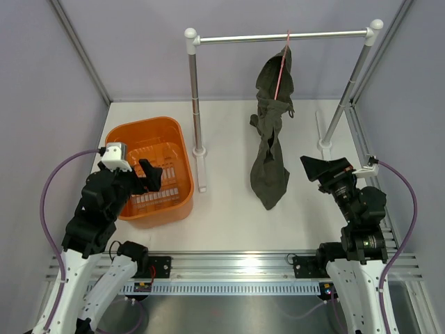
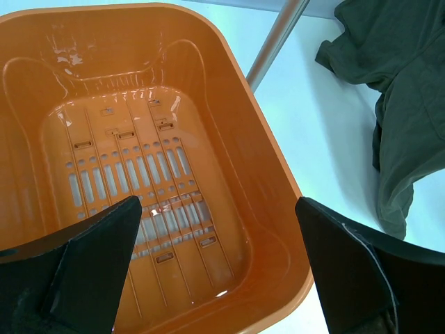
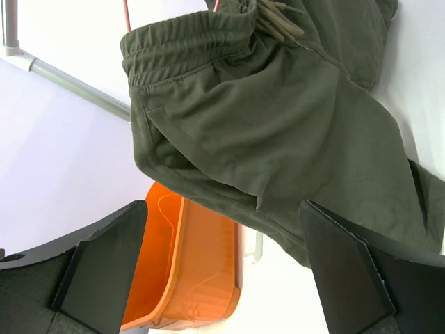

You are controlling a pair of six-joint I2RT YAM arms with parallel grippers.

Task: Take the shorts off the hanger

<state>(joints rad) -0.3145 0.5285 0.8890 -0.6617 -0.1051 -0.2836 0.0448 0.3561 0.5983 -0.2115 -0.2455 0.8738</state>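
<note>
The dark olive-grey shorts [image 1: 271,139] hang from the thin pink-red hanger [image 1: 281,69], whose hook sits on the silver rail [image 1: 285,36]; the lower end of the shorts rests on the table. They also show in the right wrist view [image 3: 278,118] and in the left wrist view [image 2: 403,90]. A bit of the hanger shows at the top of the right wrist view [image 3: 126,15]. My right gripper [image 1: 321,167] is open and empty, to the right of the shorts. My left gripper [image 1: 149,174] is open and empty above the orange basket [image 1: 132,139].
The orange basket [image 2: 264,160] is empty, at the left of the table. The rail stands on two uprights, a left post [image 1: 195,104] and a right post [image 1: 344,97], with white feet on the table. Grey walls close the sides and back.
</note>
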